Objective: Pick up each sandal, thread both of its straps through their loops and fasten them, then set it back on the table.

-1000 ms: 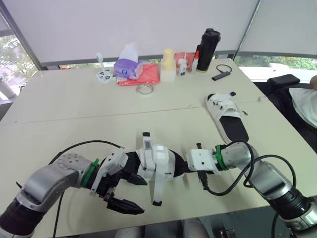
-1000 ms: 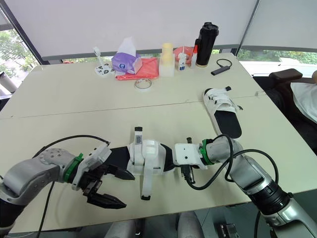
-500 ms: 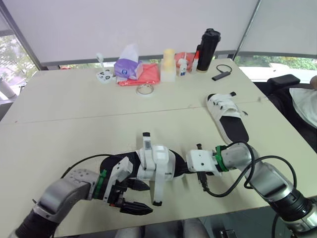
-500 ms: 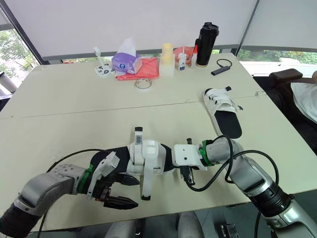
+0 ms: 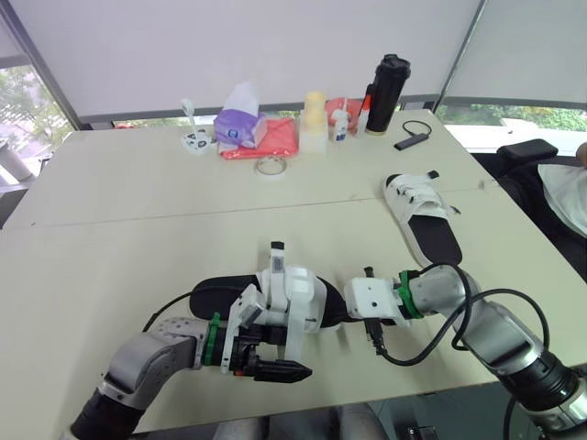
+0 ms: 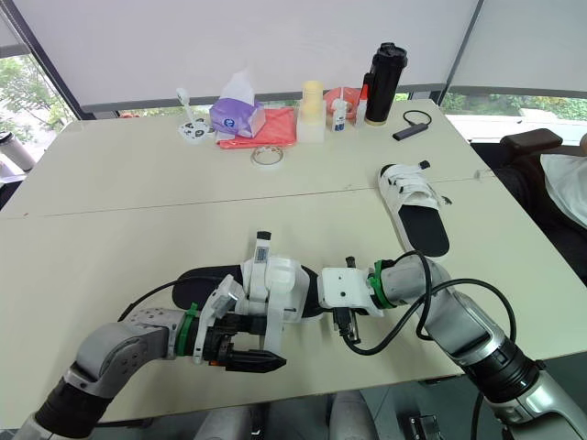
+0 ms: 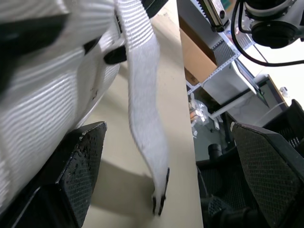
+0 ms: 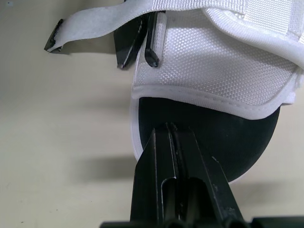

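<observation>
From the head, high behind the near sandal [image 5: 298, 291], facing forward and down across the bench [image 5: 110, 211], far enough back to take in both arms and the far edge; seen twice, once per eye, barely offset. From the left wrist, low and very close beside that sandal, sighting along the left fingers [image 7: 80, 166] past a loose strap [image 7: 142, 95]. From the right wrist, close over that sandal's end, sighting along the right fingers [image 8: 156, 161]; white upper shared with the left wrist view.

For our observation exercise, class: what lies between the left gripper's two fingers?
In the left wrist view, the sandal's loose white strap hangs between the left gripper's open fingers, touching neither.
</observation>
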Robot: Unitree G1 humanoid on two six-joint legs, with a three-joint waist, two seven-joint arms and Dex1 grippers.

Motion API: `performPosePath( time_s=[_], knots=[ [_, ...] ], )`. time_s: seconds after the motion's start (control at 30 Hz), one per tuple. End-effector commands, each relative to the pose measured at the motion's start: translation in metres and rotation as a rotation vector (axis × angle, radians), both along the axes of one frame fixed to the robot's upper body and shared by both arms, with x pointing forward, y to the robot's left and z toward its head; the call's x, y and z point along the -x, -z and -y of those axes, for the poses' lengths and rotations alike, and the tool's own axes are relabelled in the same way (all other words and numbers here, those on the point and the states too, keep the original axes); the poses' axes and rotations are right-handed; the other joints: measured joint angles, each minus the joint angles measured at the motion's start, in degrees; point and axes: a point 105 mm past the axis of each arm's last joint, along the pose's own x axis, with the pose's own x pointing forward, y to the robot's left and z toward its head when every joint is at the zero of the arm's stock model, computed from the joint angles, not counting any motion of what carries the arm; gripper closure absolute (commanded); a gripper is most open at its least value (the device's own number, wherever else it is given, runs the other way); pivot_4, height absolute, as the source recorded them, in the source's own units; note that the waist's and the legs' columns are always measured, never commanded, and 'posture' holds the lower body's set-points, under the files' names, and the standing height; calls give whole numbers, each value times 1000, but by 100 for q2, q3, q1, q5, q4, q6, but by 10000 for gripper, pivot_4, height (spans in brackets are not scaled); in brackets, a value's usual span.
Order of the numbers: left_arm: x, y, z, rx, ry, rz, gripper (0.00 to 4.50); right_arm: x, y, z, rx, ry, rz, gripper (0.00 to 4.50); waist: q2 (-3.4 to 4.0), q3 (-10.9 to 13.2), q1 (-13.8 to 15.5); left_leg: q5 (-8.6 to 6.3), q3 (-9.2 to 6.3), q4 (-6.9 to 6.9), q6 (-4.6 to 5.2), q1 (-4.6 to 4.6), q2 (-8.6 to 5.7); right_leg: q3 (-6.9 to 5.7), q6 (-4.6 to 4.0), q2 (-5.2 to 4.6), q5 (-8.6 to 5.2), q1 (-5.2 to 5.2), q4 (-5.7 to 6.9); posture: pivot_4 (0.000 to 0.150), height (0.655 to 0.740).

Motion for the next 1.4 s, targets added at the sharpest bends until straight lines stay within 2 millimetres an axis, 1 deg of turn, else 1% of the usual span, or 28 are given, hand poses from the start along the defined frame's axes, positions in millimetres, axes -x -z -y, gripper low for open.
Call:
performPosePath(
  time_s=[0.03,0.1,0.2,0.3,0.33,0.4,0.47,0.67,0.87,1.0,1.03,1.17,1.4],
  knots=[
    [3,2,4,-7,12,-10,3582,4,-4,-3,-6,-18,19,45000,0,0,-4,0,0,0,0,0,0,0,0,0,0,0,0,1500,7400],
    [6,3,4,-8,22,-15,9216,4,-4,-3,-7,-16,20,45000,0,0,-11,0,0,0,0,1,0,0,0,0,0,0,0,1500,7400],
    [9,3,3,-13,39,-23,23537,3,-4,-4,-10,-12,22,45000,0,0,-18,0,0,-1,0,0,0,0,0,0,0,0,-1,1500,7400],
    [11,4,1,-20,50,-24,40048,2,-4,-4,-12,-9,25,45000,1,-1,-15,0,0,-2,0,0,0,0,0,0,0,-2,0,1500,7400],
    [11,4,-1,-23,52,-23,44254,1,-4,-4,-12,-8,26,45000,1,-1,-9,0,0,-2,0,1,1,0,-1,0,0,-1,-1,1500,7400],
    [12,2,-3,-24,53,-17,44254,1,-4,-4,-12,-7,28,45000,1,-1,-13,0,0,-1,0,7,2,0,-1,0,0,7,0,1500,7400],
    [10,-4,-6,-16,48,17,44254,0,-4,-4,-12,-6,30,45000,1,-1,-22,0,0,0,0,7,3,0,-2,0,0,6,0,1500,7400],
    [-5,-37,-6,90,26,116,44254,-2,-3,-2,-7,-4,34,45000,1,0,-6,0,-1,-4,0,7,4,0,-2,-1,-1,4,-1,1500,7400],
    [-37,-63,1,148,-27,184,44254,-4,-3,-3,-6,-7,41,45000,0,1,-16,0,0,-1,0,7,-4,0,0,-2,0,7,-1,1500,7400],
    [-64,-79,10,176,-44,199,44254,-5,-3,-4,-4,-10,46,45000,-2,1,-19,0,0,-1,0,7,-11,-1,2,2,1,7,0,1500,7400],
    [-69,-81,11,177,-47,196,44254,-6,-3,-4,-4,-11,48,45000,-2,1,-22,0,1,0,0,7,-12,-1,3,2,1,8,0,1500,7400],
    [-79,-84,15,173,-7,155,44254,-6,-2,-4,-1,-11,52,45000,-2,1,-46,0,4,-2,1,8,-14,-1,21,3,10,6,0,1500,7400],
    [-76,-72,20,146,82,28,44254,-5,0,-3,9,-5,59,45000,-2,1,-39,0,3,-2,1,8,-14,-1,24,6,11,6,0,1500,7400]
  ],
)
